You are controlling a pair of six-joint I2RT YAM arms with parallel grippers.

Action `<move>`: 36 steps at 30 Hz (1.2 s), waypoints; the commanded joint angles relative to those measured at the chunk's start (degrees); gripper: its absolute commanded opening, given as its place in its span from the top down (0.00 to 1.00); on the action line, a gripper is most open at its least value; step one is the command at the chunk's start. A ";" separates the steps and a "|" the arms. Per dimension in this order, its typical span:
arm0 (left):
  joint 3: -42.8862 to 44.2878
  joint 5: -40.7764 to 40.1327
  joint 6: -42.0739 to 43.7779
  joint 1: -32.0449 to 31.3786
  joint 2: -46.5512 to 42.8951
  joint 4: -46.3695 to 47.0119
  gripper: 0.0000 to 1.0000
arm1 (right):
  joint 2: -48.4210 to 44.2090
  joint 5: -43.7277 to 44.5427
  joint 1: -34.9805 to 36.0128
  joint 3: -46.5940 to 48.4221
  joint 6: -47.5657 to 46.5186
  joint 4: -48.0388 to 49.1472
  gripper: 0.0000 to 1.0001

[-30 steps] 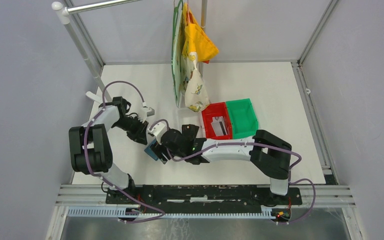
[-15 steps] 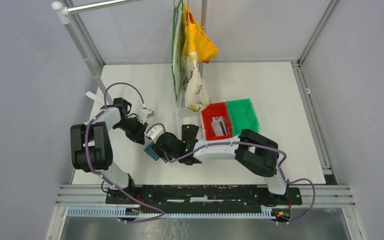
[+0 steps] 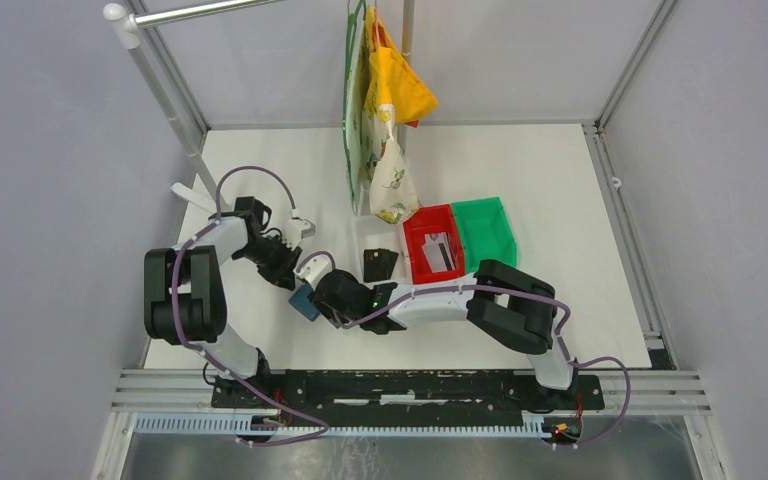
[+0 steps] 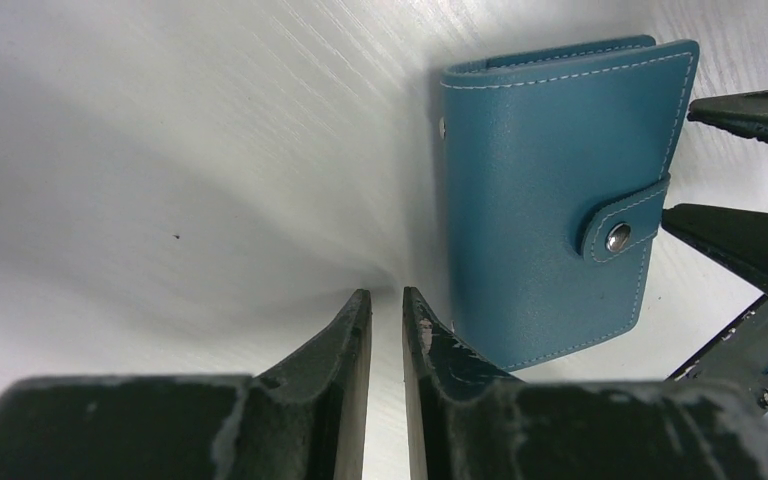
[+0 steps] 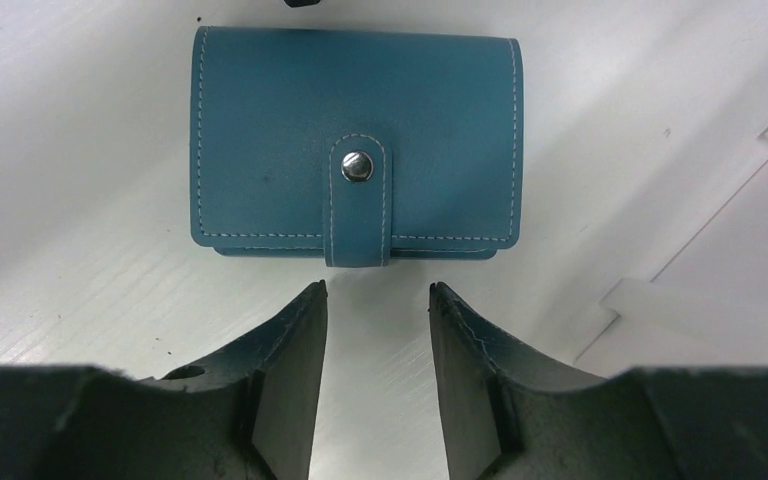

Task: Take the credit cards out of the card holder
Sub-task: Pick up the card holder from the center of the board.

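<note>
Toward the near-left part of the white worktop (image 3: 520, 170), a small teal-blue stitched folding card holder (image 5: 355, 140) is pictured lying flat and closed, its strap tab (image 5: 358, 200) fastened by a silver press stud (image 5: 357, 166). The right gripper (image 5: 377, 300) is held just short of the wallet's opening edge, its jaws about half spread and lined up either side of the tab; nothing is gripped. The left gripper (image 4: 385, 330) is set at the opposite, folded edge, just beside one corner. Its jaws are drawn almost together with only a narrow slit left, and nothing is held. Whether that corner is touched cannot be told.

Nearer the middle of the worktop, well apart from the wallet, a black card (image 3: 380, 263) holder is seen lying in a whitish see-through bin, and a pale grey card (image 3: 439, 247) rests inside a red plastic bin (image 3: 412, 250) just beyond it. Any cards inside the closed wallet are hidden.

The card holder is judged to be light, soft and pliable, and likely to slide on the smooth surface if pulled from one side only. It would best be pinned at the folded edge while the tab's free end, which lies on the upper face by the stud, is pinched and lifted to pop the stud. The cards are expected to be thin, stiff and slick, and are best taken by an exposed edge rather than by the face.
</note>
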 commanded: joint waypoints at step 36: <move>8.37 7.13 4.48 -0.78 -4.30 -12.78 0.52 | -9.22 7.53 0.85 -4.86 -6.31 12.99 1.00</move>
